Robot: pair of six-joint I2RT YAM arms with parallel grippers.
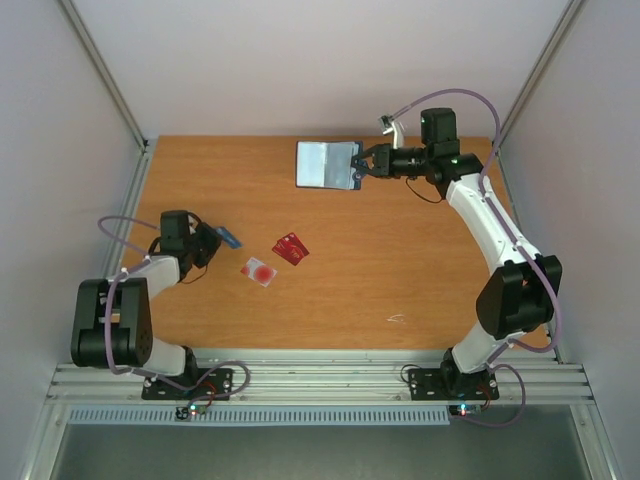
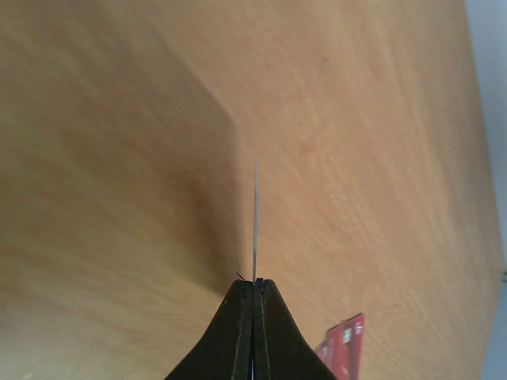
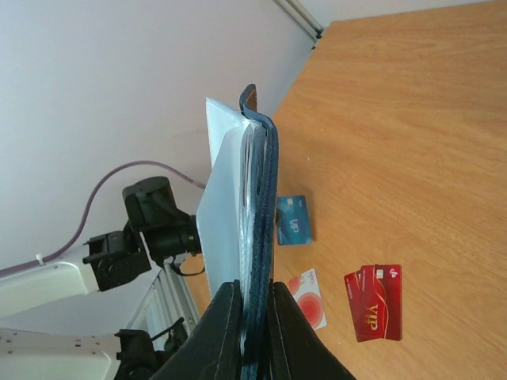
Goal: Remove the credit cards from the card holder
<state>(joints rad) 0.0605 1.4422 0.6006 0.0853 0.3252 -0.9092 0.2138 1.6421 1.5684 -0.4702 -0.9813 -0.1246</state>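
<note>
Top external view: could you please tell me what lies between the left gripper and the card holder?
Only bare table in the top view: past the teal card in the left gripper, nothing lies before the card holder.

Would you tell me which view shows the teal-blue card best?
The right wrist view: the teal-blue card faces it, print visible. The top external view shows it small, at the left gripper; the left wrist view shows only its thin edge.

Looks like a robotics lab test cell. Walled by plain white panels [image 1: 50, 150] on aluminium framing [image 1: 105, 75] around a wooden table [image 1: 400, 280]. Fitted with a left arm [image 1: 110, 320] and a right arm [image 1: 490, 215] bolted to a slotted metal rail [image 1: 330, 378].
</note>
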